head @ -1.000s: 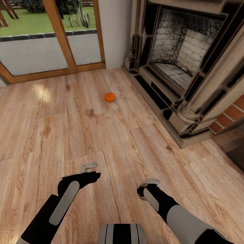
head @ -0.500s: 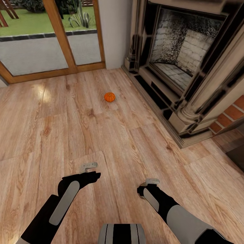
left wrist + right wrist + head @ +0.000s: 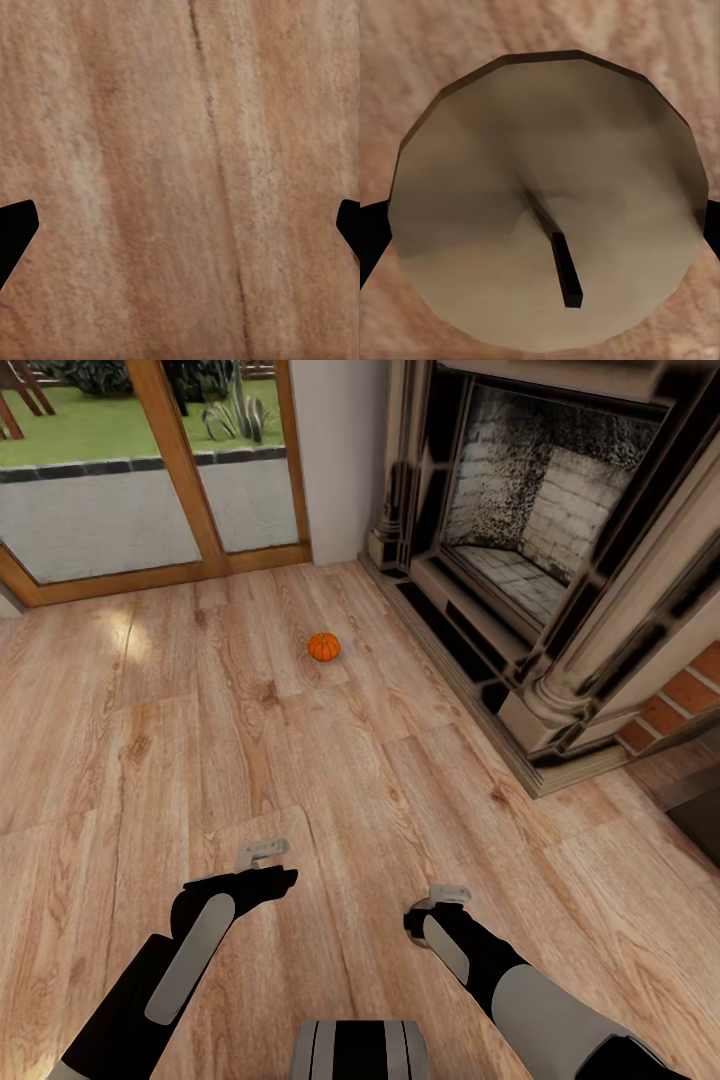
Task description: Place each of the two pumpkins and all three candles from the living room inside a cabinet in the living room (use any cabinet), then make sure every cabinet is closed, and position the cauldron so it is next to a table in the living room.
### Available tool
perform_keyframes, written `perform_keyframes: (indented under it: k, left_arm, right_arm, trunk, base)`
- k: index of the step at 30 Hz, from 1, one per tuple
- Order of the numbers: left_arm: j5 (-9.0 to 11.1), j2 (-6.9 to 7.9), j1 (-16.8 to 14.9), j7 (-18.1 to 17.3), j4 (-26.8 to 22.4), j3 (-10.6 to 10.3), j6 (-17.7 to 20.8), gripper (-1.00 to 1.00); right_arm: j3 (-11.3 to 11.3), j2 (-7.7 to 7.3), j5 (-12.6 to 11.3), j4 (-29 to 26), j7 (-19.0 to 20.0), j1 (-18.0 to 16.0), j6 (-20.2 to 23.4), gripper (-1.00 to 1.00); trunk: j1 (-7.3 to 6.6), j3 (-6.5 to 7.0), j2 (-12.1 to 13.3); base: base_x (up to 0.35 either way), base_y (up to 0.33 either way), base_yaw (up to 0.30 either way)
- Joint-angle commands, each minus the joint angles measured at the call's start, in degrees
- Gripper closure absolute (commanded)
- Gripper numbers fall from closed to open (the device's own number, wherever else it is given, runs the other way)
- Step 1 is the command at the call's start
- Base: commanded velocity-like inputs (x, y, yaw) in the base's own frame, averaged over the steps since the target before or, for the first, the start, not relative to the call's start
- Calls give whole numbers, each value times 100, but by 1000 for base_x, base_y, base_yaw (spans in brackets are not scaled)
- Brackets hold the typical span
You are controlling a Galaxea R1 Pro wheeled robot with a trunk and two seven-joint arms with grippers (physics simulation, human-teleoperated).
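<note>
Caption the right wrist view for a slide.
Right gripper closed around a round beige candle with a dark wick, above the wood floor.

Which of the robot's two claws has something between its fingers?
The right gripper. Its wrist view shows a round beige candle with a dark wick between the fingers; the left gripper has just bare wood floor under it.
</note>
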Motion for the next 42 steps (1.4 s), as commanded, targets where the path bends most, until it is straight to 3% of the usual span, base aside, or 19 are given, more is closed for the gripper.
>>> perform_keyframes:
  k: [1,13,42]
  left_arm:
    - [56,5,-4,59,-6,-11,4,-100]
    - [57,5,-4,61,-6,-11,4,-100]
    - [50,5,-4,66,11,-3,-2,-100]
  right_arm:
    - [46,-5,-68,-9,-53,-4,9,100]
    - [46,-3,-68,-10,-52,-4,0,100]
    - [38,6,-77,-132,-52,-4,68,100]
  trunk:
    - [-1,-4,-2]
    - [-11,85,4]
    - [-86,727,42]
  base:
    - [0,0,0]
    - [0,0,0]
    - [0,0,0]
